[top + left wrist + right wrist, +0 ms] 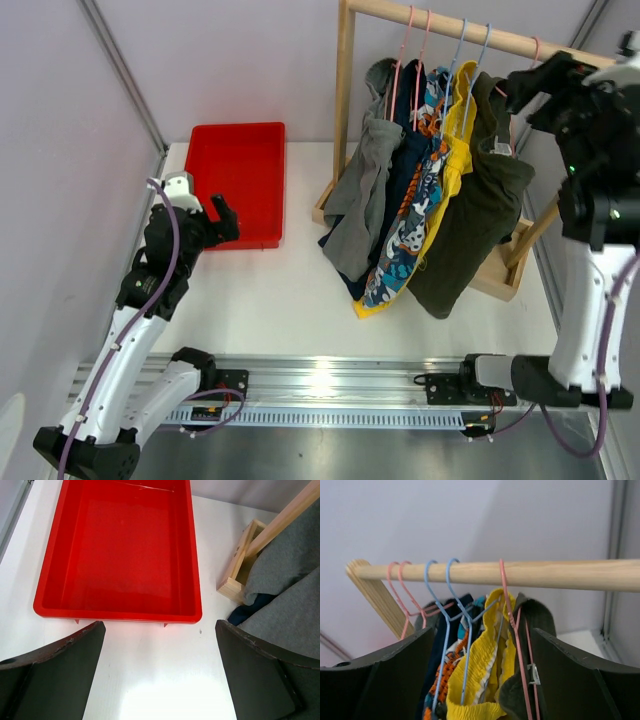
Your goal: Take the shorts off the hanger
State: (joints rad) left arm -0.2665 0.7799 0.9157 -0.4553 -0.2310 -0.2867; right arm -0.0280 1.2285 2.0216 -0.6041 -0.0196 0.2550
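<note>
Several shorts hang on wire hangers from a wooden rail: grey, navy, cartoon print, yellow and dark olive at the right end. My right gripper is up at the rail, open. Its jaws are still short of the yellow waistband, the dark olive waistband and a pink hanger, gripping none. Print shorts and blue hangers sit just left. My left gripper hovers open and empty over the table.
A red tray stands empty at the back left, its near rim just ahead of my left gripper. The rack's wooden base and post stand right of it. Walls close in on both sides.
</note>
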